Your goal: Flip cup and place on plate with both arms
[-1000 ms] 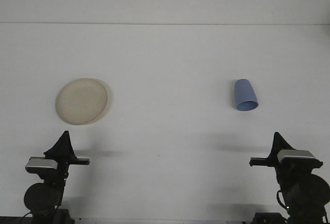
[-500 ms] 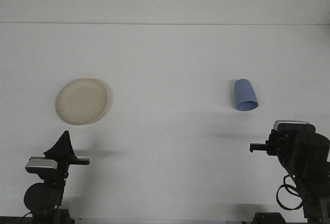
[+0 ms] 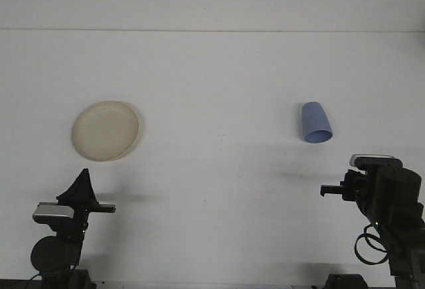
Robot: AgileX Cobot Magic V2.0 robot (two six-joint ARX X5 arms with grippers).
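**Cup on its side, plate bare, both arms low at the near edge**

I took the blue cup as my landmark. It lay on its side on the white table, tilted so that its open mouth faced toward me and a little to the right, its closed base pointing away. Nothing touched it.

Well to the left of the cup, at about the same depth on the table, sat the cream plate. It lay flat with nothing on it, and a wide stretch of bare tabletop separated it from the cup.

Nearer to me than the cup and slightly to its right, I saw the right gripper on its dark arm. The wrist block stood raised, and a short dark part jutted out to the left from it. It was apart from the cup, with clear table between them. From this angle I could not tell how its claw stood.

The left gripper sat far off to the left of the cup and closer to me, just on the near side of the plate. Its dark tip pointed up in a narrow peak above a grey wrist block. I could not tell the state of that claw either.
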